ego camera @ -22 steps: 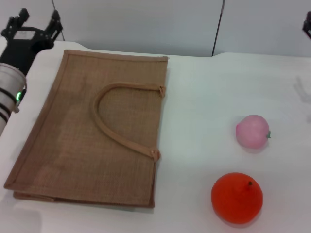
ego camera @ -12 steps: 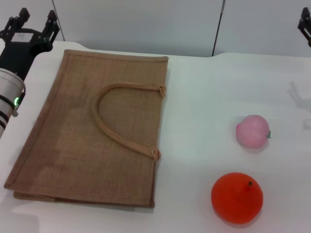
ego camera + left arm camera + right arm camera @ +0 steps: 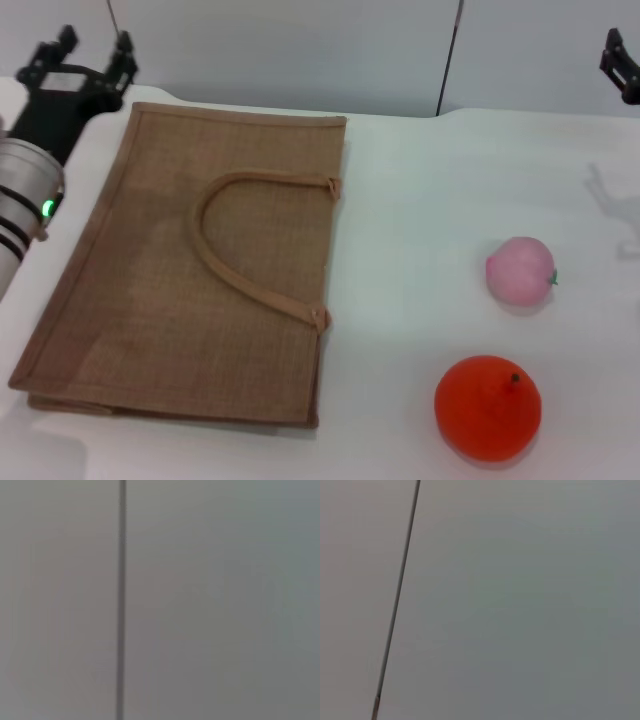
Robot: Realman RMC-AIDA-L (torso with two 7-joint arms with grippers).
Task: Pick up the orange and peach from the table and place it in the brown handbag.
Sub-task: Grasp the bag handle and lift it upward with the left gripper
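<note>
Right, you've got the white table [image 3: 420, 190] with the brown handbag [image 3: 150, 300] lying flat on its left half, handles on top. Orange [image 3: 488, 407] sits near the front right, peach [image 3: 520, 270] just behind it, apart. Left gripper [image 3: 92, 55] hovers past the bag's far left corner, fingers spread, holding nothing. Right gripper [image 3: 620, 65] is at the far right edge; can't tell its fingers.

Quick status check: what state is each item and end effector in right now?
brown handbag: lying flat on the table, mouth shut
orange: loose on table, untouched
peach: loose on table, untouched
left end effector: open, empty, beyond the bag's far corner
right end effector: raised at far right, holding nothing
</note>
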